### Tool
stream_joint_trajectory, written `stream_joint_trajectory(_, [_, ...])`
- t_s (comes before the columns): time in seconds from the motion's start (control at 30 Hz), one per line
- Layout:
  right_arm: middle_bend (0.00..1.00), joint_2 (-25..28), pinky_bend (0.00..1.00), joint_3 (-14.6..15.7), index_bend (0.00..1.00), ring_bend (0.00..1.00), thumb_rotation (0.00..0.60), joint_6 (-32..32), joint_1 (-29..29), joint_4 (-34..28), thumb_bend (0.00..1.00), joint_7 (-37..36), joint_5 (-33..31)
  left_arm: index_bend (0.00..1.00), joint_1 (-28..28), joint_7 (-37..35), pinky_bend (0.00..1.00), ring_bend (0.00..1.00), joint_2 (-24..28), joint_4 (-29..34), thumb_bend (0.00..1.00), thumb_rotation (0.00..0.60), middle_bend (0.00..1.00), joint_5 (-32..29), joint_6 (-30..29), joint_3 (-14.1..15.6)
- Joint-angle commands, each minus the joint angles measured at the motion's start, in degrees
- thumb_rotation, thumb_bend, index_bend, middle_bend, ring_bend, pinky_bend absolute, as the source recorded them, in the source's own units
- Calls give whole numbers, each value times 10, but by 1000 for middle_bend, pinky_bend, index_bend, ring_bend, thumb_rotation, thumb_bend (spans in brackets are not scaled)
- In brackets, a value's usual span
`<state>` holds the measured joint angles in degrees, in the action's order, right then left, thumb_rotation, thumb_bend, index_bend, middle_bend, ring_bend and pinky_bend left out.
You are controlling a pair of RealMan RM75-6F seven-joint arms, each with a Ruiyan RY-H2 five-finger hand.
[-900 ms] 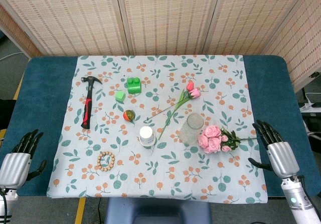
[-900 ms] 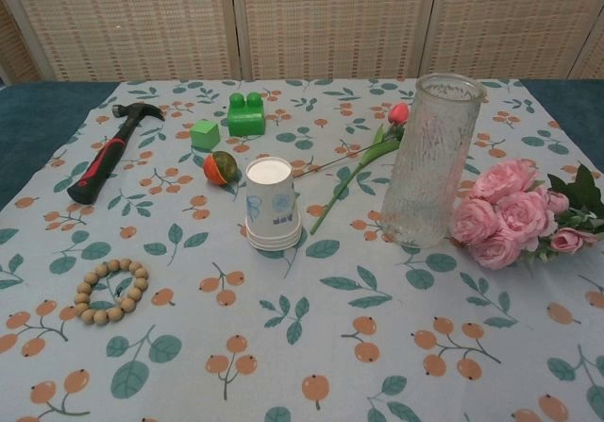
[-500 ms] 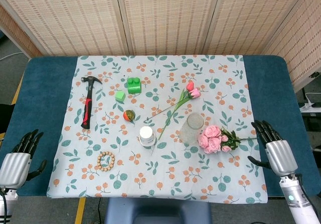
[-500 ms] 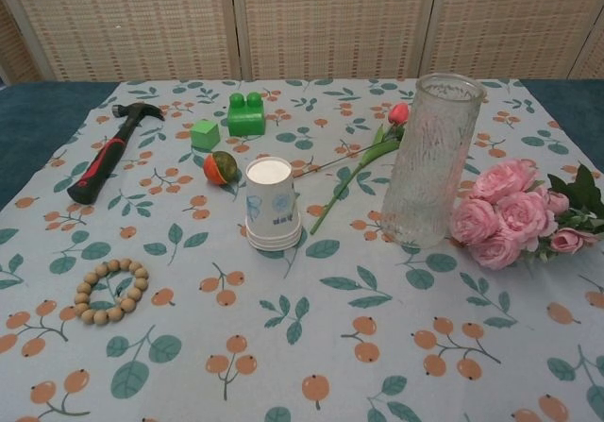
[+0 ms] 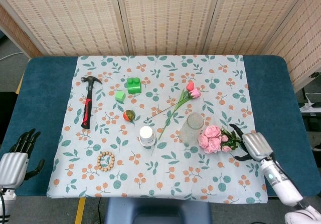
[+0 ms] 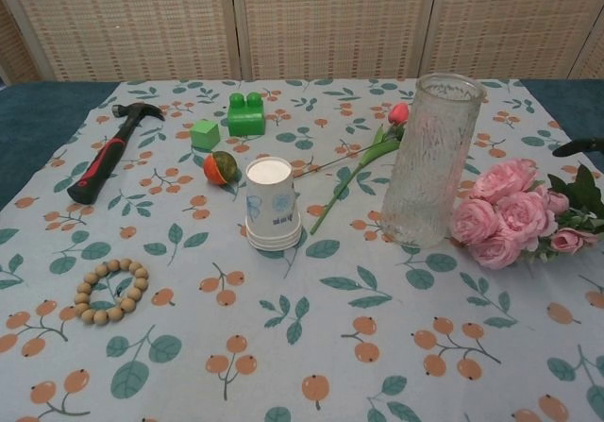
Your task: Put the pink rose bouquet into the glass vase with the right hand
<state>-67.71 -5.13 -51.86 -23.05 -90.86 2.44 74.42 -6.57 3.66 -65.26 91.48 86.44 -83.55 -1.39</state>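
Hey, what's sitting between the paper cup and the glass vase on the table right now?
Only the long stems of a red flower and a pink flower cross the gap between the paper cup and the glass vase; they show in both views.

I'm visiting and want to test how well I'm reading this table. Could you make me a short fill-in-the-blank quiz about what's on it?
1. The glass vase stands upright and holds ____ flowers.
2. The pink rose bouquet lies on the cloth between the vase and the robot's ____ hand.
3. The hammer has a red and ____ handle.
4. The paper cup stands ____ down.

Missing words: no; right; black; upside
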Motion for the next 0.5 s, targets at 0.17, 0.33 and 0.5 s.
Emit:
stream_joint_trajectory(0.17, [928,-26,1000,-32,63,862,600,76,-89,-16,0,93,-158,7,2,-6,287,51,3,1,369,600,16,5,-7,0])
stream_joint_trajectory(0.33, [942,-63,1000,-33,138,880,600,122,-130,16,0,105,-231,7,2,-9,287,52,4,1,369,600,16,6,-7,0])
stream_joint_trajectory(0.5, [947,-88,1000,-21,222,885,600,153,-157,45,0,110,-278,10,2,-15,287,51,4,0,370,600,16,6,-7,0])
